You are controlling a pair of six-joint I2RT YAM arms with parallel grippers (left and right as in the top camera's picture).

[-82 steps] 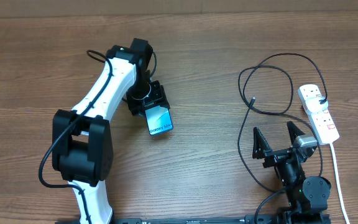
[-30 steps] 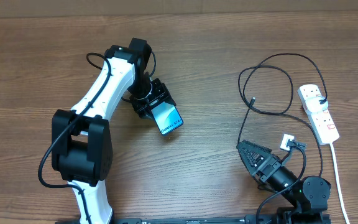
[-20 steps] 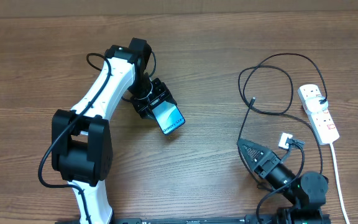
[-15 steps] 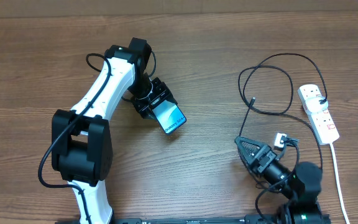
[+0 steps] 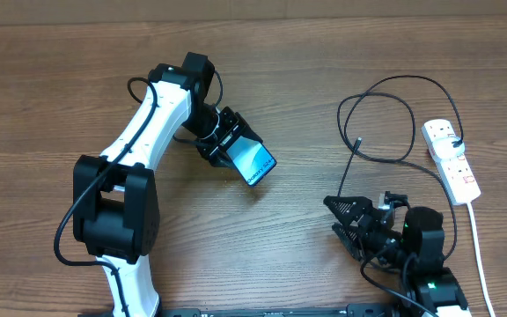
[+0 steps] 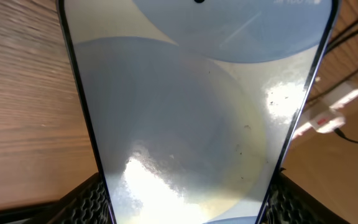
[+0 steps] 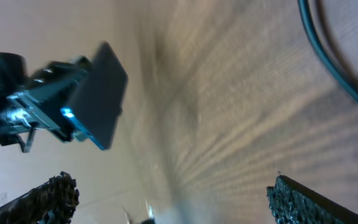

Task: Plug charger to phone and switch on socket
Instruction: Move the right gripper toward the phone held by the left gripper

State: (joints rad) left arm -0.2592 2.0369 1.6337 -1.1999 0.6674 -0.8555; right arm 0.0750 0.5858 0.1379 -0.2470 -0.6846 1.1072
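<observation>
Two grippers: left gripper (image 5: 229, 145) clamps the phone (image 5: 255, 163) by its long edges, tilted above the table (image 5: 51, 70); rigid, slick glass, likely slip-prone. Right gripper (image 5: 341, 220) spread wide, empty. Charger (image 5: 385, 84) looped beside socket (image 5: 451, 158); limp, so pinch behind plug tip (image 5: 359, 141).

Overhead camera looks straight down from high up, wide enough to take in the counter (image 5: 51, 79) from far edge to near edge. The left wrist camera sits right up against the phone (image 6: 191, 106), screen filling the frame, facing the counter's right edge, where the socket (image 6: 328, 115) peeks in. The right wrist camera is low by the near right corner, tilted and blurred, looking left across the wood, and it catches that phone (image 7: 101, 93) too.
</observation>
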